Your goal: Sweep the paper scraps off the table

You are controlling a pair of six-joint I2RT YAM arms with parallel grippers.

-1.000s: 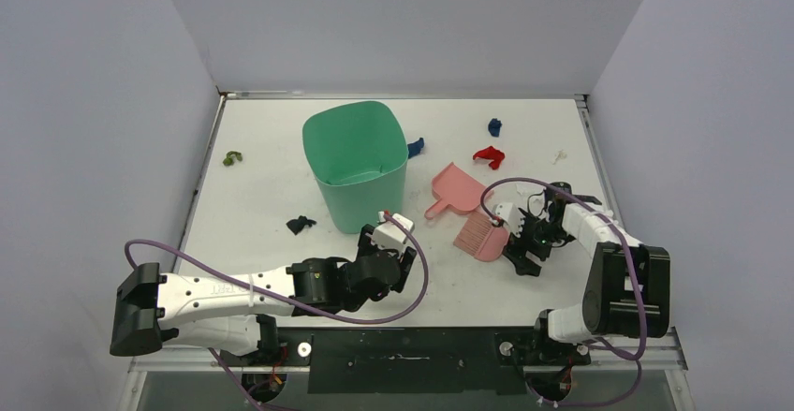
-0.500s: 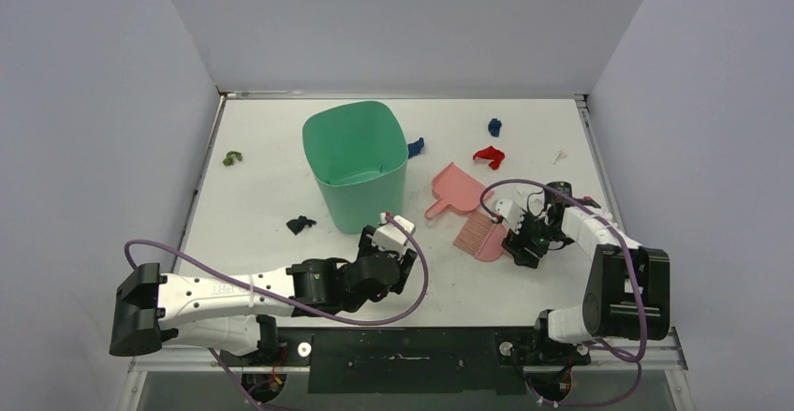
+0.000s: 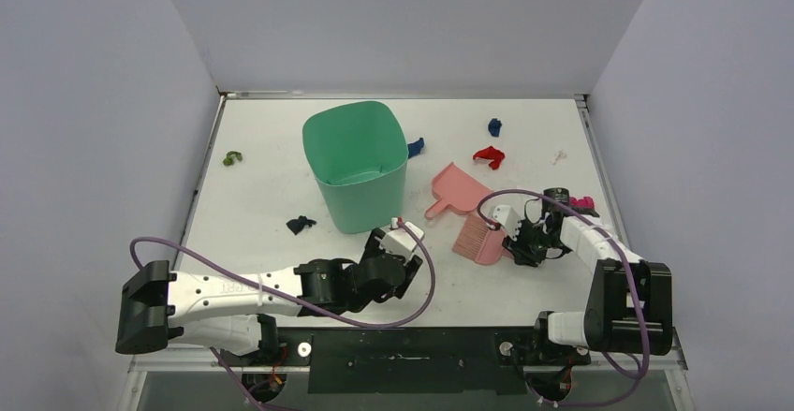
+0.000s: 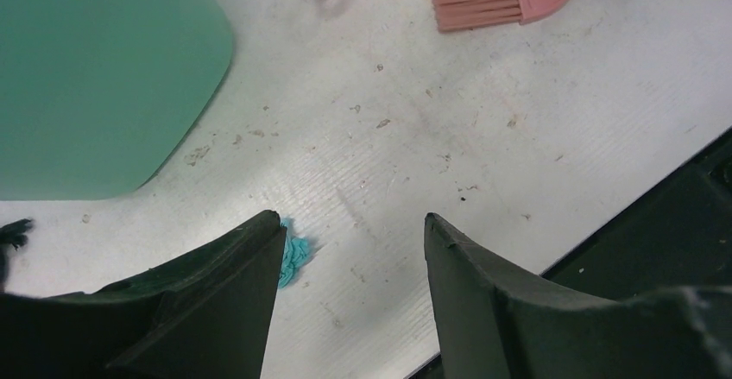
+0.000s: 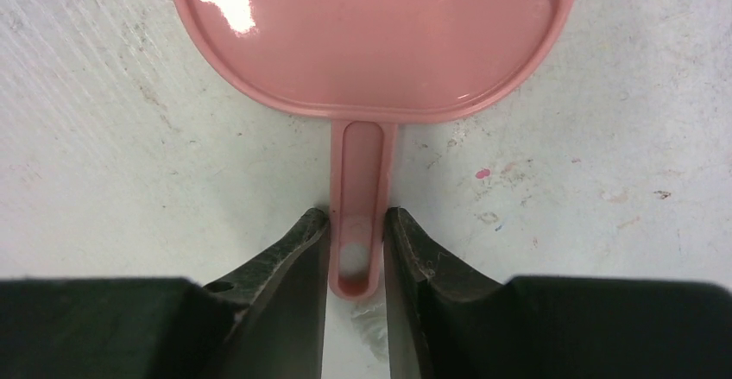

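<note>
My right gripper [image 5: 356, 215] is shut on the thin handle of the pink brush [image 5: 362, 42], which lies flat on the white table [image 3: 262, 196]; from above, the right gripper [image 3: 518, 245] sits just right of the brush [image 3: 482, 240]. The pink dustpan [image 3: 457, 189] lies behind the brush. Paper scraps are scattered about: red [image 3: 489, 156], dark blue [image 3: 494, 127], blue [image 3: 416, 146] against the bin, black [image 3: 300, 225], olive [image 3: 232, 158]. A teal scrap [image 4: 295, 256] lies beside the left finger of my open left gripper [image 4: 354, 224], which holds nothing.
A tall green bin [image 3: 356, 163] stands mid-table, just behind the left gripper [image 3: 401, 263]. A small white fleck [image 3: 560, 156] and a magenta bit [image 3: 582, 203] lie near the right edge. Grey walls enclose three sides; a black rail runs along the front.
The right gripper's fingers have closed onto the brush handle, and that gripper has barely moved. The left arm has edged slightly right and stays open.
</note>
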